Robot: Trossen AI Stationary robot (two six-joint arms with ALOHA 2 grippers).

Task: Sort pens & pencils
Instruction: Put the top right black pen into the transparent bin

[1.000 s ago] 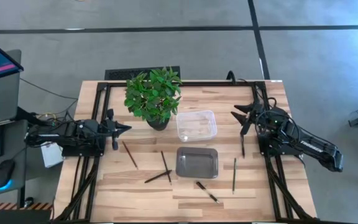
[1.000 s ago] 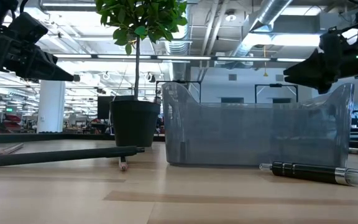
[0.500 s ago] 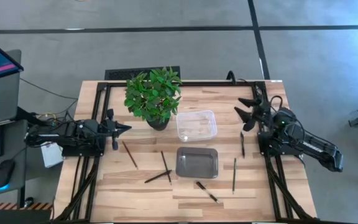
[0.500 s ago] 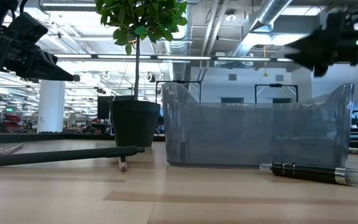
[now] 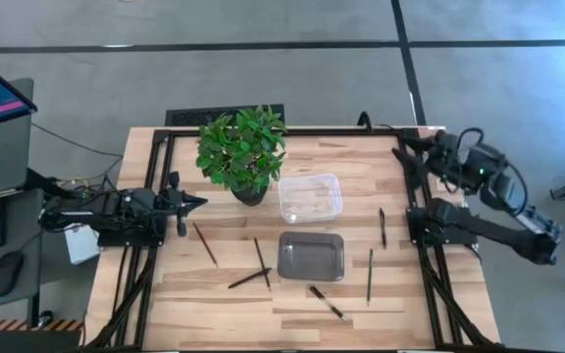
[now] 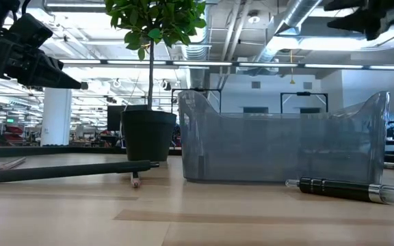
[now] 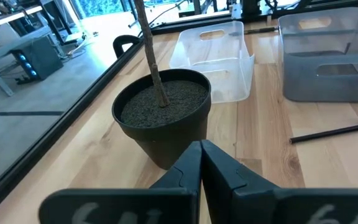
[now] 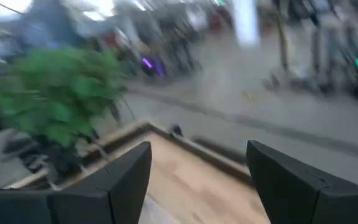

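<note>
While all six pens and pencils lie loose on the wooden table around the grey tray, sorting looks unstarted; both it and the clear tray seem empty. My left gripper waits pinched closed by the plant; my right gripper spreads wide, empty, raised at the far edge. Open hall behind.

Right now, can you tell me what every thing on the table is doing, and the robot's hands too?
Pens and pencils: lying flat on the table, none in a bin.
Clear bin: upright; no pens or pencils visible inside.
Grey bin: upright, empty.
Potted plant: standing upright.
Left gripper: fingers shut, holding nothing, parked at the left edge.
Right gripper: fingers open, raised at the far right corner.
</note>
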